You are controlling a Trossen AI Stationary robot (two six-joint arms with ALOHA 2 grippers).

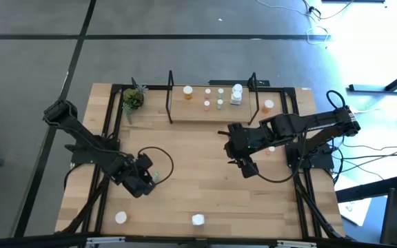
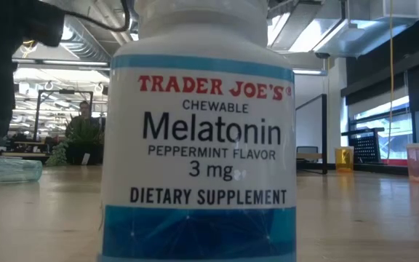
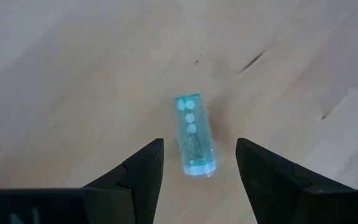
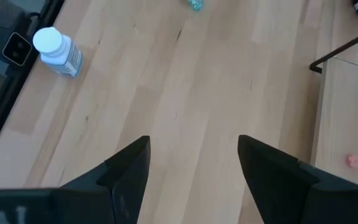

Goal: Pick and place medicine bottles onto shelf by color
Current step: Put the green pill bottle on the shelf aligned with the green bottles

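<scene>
While the left tool (image 3: pixel 200 163) is hovering spread over the small pale-green clear plastic bottle (image 3: pixel 194 133) lying toppled on the wooden tabletop (image 3: pixel 73 74), it's risking rolling away off-centre; right tool (image 4: pixel 193 163) is idling open mid-tabletop.

Strong glare washes out the floor at the overhead view's upper right. In the low view the melatonin bottle (image 2: pixel 198 138) fills the frame, backlit, perhaps slightly soft; ceiling lights glow behind. Wrist views look evenly lit.

Left gripper (image 3: pixel 200 163) spread wide, lowered; right gripper (image 4: pixel 193 165) likewise spread, hovering.
</scene>
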